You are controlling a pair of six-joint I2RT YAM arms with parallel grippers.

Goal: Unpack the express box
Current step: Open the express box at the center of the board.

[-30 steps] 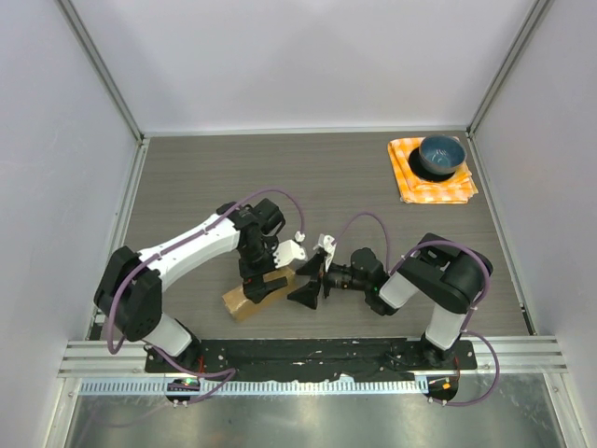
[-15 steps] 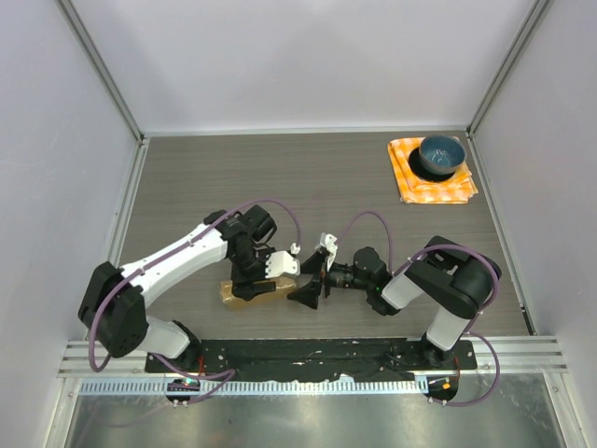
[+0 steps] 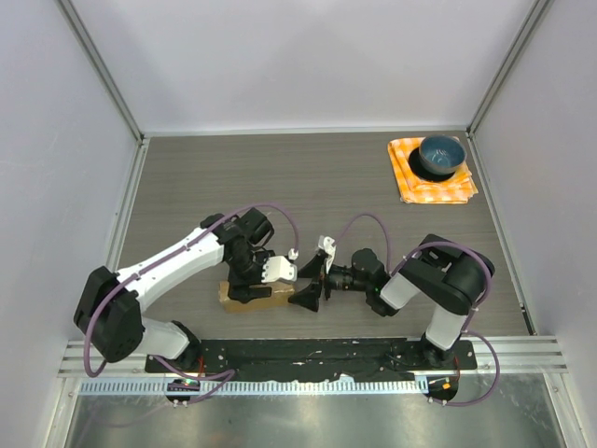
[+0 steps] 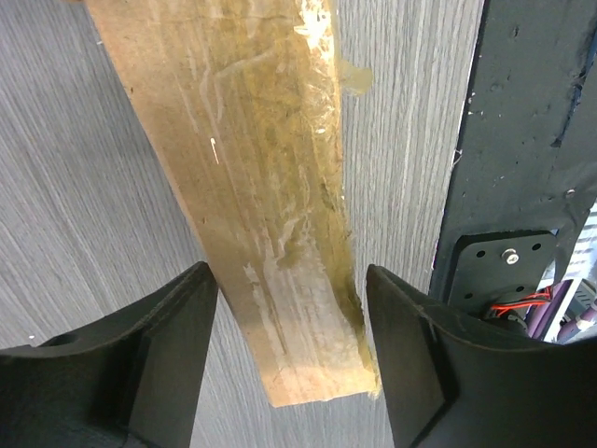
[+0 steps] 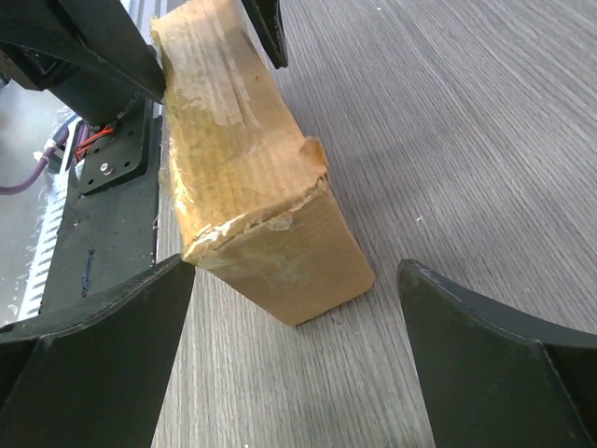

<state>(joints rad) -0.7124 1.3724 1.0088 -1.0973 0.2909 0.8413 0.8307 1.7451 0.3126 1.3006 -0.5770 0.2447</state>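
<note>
Since a second ago the left gripper [image 3: 261, 289] has been narrowing its jaws, and the express box [image 3: 231, 297], askew then, is now lying flat under it. In the left wrist view the left gripper [image 4: 284, 299] is straddling the express box [image 4: 252, 187] across its narrow width, one black finger [image 4: 140, 355] beside each long side, while the taped top is running away ahead of the fingertips. The right gripper [image 3: 315, 275] is hovering just beside the left one with its jaws spread wide, pointing at the box's end. In its own camera the right gripper [image 5: 297, 269] is framing that end of the express box [image 5: 242, 177], which is sitting between and slightly ahead of the fingertips; whether the nearer finger is touching the cardboard cannot be told. Both grippers are working low over the table [image 3: 280, 177], next to the black base plate [image 3: 308, 350]. Well beyond the right gripper, a blue bowl [image 3: 440, 155] is resting on an orange checked cloth [image 3: 408, 179].
</note>
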